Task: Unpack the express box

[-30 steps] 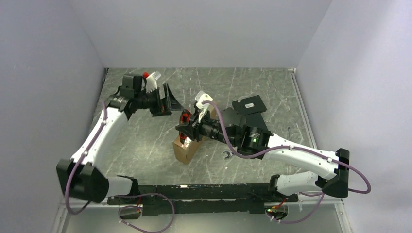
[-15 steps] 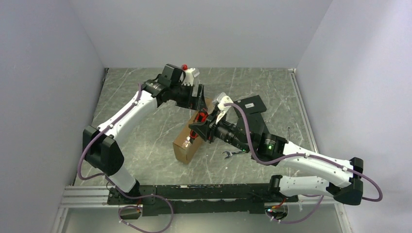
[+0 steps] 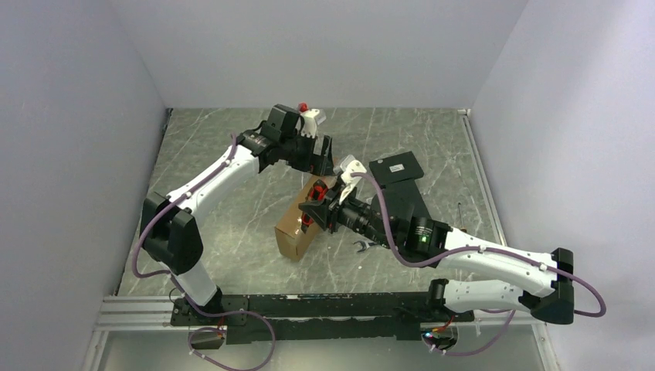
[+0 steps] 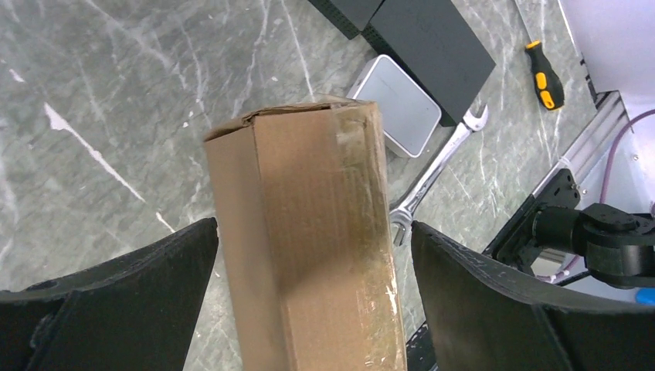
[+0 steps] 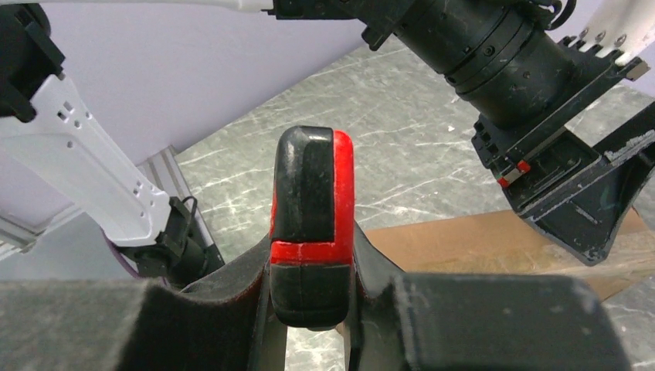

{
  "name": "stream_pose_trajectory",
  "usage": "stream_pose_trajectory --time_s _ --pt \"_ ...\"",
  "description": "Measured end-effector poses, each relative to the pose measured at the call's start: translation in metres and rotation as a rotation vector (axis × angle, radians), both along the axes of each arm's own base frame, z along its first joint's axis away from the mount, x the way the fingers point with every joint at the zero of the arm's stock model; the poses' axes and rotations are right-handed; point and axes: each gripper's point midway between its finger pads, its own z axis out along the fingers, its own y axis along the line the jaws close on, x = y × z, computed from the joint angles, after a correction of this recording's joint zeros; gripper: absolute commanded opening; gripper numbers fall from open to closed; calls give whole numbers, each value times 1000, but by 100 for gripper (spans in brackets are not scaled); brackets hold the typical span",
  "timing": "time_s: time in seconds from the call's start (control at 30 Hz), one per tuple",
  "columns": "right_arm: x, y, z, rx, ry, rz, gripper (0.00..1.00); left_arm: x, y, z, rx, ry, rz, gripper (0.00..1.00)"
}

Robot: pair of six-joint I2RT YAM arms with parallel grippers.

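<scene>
Your box (image 3: 296, 236) is shut and taped, so there's no telling what's inside. It sits mid-tabletop (image 3: 224, 216). Your left tool (image 3: 323, 164) hangs at its far end, spread wide with the box between the fingers (image 4: 147, 278) and gaps on both sides. Your right tool (image 5: 311, 309) is clamped on a red-and-black object (image 5: 313, 193) just above the cardboard. The left wrist view also catches a small gray case (image 4: 394, 116) beside a wrench (image 4: 432, 182), which the overhead hides behind the right arm.
</scene>
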Motion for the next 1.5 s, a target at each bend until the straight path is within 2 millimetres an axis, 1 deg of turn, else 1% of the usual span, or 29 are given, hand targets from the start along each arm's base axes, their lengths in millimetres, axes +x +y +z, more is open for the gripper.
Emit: stream_pose_trajectory --time_s 0.1,0.27,0.43,0.53,0.63,0.7,0.83,0.9,1.0,1.27,1.5 --pt "3 3 -6 -22 -7 -14 0 -2 -4 -2 -18 4 -19 99" --pt "9 5 -15 -52 -12 -44 0 2 -10 -10 6 -12 -15 99" --pt "10 5 -4 -26 -50 -72 0 -3 -14 -20 44 -28 -23 100" --pt "8 9 4 -2 -85 -88 0 -6 -14 -26 56 -24 -26 95" --pt "10 14 8 10 -115 -103 0 -6 -12 -30 66 -24 -25 90" --pt "11 19 4 6 -135 -107 0 -5 -12 -33 67 -25 -23 87" --pt "12 27 -10 -23 -172 -104 0 -5 -12 -34 65 -30 -23 83" --pt "12 30 -17 -41 -190 -97 0 -5 -13 -35 65 -32 -26 82" --pt "12 35 -22 -52 -206 -91 0 -5 -13 -36 65 -29 -28 81" --pt "10 42 -18 -28 -226 -67 0 -5 -16 -37 56 -22 -39 79" --pt "5 54 -22 -40 -225 -19 0 -5 -16 -37 54 -22 -41 78"
